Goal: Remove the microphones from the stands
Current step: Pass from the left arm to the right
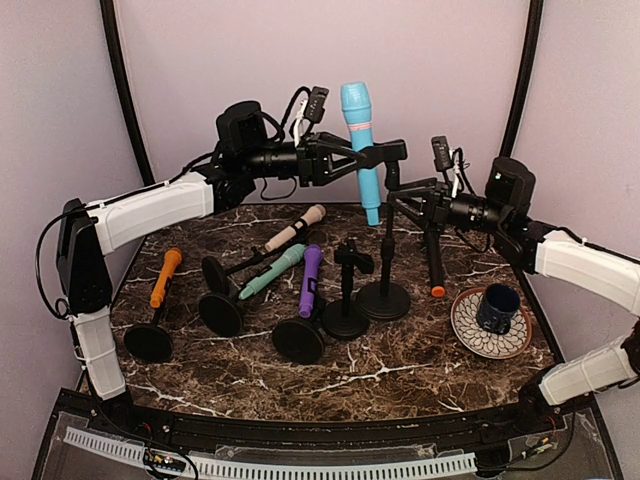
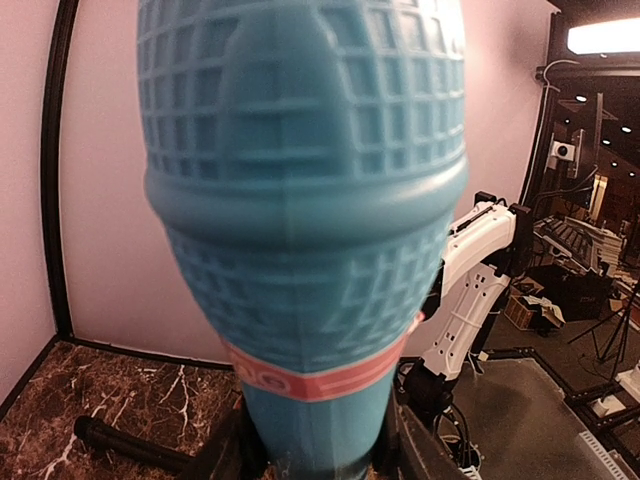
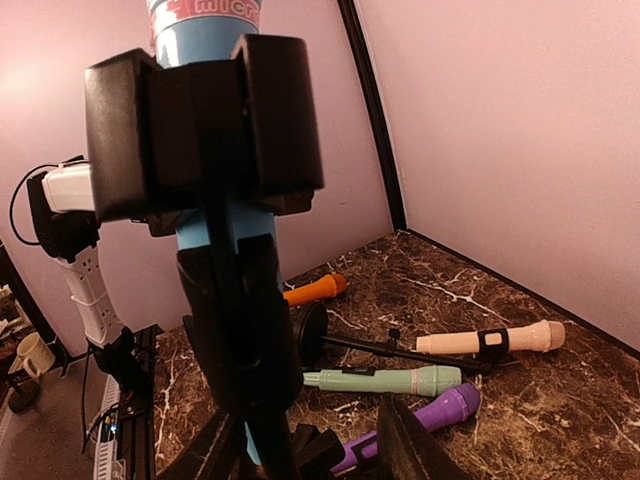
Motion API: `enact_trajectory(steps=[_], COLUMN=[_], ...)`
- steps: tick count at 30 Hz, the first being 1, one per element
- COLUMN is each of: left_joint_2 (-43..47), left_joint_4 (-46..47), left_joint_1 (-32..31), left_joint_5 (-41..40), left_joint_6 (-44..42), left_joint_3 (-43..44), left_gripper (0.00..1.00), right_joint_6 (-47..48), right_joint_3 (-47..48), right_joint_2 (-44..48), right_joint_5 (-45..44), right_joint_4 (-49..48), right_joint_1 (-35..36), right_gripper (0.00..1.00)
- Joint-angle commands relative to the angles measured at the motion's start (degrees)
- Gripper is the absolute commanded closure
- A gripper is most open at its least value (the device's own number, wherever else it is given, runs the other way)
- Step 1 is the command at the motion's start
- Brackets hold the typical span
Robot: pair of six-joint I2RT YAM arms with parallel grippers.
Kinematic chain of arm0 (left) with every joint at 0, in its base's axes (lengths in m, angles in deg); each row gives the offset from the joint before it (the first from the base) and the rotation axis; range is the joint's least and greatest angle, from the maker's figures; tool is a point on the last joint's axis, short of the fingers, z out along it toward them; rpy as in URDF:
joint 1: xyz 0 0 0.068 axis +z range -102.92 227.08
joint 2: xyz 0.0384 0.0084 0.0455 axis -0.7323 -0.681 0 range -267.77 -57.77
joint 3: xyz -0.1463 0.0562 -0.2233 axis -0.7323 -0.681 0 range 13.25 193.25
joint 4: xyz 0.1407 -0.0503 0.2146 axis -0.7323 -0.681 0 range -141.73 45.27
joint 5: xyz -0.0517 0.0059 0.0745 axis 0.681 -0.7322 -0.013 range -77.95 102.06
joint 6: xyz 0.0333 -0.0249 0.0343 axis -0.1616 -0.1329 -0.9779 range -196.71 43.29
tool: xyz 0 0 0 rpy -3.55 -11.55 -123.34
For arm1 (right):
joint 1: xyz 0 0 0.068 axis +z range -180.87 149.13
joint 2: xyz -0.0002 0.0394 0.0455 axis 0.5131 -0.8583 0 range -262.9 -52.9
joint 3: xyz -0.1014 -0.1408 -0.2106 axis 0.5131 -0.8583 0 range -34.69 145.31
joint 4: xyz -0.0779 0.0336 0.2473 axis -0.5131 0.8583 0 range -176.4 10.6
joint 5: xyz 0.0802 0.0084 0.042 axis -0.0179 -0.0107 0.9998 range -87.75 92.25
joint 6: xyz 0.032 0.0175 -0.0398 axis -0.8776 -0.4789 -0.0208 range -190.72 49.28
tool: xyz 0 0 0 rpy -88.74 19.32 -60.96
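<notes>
Microphone gripped in left tool, open air above; right tool at stand, grip unclear.

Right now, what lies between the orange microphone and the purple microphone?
In the top view, a black round stand base and the green microphone lie there.

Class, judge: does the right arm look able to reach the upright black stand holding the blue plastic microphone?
Probably yes: the right gripper straddles the black stand at its post, nothing between.
</notes>
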Motion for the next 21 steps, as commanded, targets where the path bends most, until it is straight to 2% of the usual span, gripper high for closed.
enact_trajectory(steps=[1, 4, 10, 14, 19, 21], left_joint_2=[1.7, 1.6, 1.1, 0.7, 0.6, 0.6], left_joint_4=[6.2, 6.2, 6.2, 5.6, 3.8, 3.3], left_joint_1=[-0.2, -0.2, -0.3, -0.2, -0.2, -0.2], left_joint_5=[0.8, 0.9, 1.0, 0.9, 0.4, 0.2], left_joint_6=[0.9, 0.9, 1.1, 0.4, -1.6, -2.3], left_joint_3=[3.7, 3.9, 4.2, 4.2, 4.4, 4.5], left_gripper=[1.00, 1.00, 1.00, 1.00, 1.00, 1.00], right_joint_6=[-0.8, -0.8, -1.0, -1.3, -0.7, -0.1], right_joint_3=[1.6, 1.7, 2.1, 2.1, 2.1, 2.0], right_joint_2=[-1.3, -1.4, -1.6, -1.6, -0.3, 0.7], right_joint_5=[2.9, 3.1, 3.8, 3.7, 1.2, -0.7], right_joint_4=[-2.9, -3.2, -4.1, -5.4, -5.9, -6.0], right_joint_1=[0.1, 0.2, 0.5, 0.7, 0.8, 0.8], right_gripper=[0.59, 0.67, 0.69, 0.79, 1.00, 1.00])
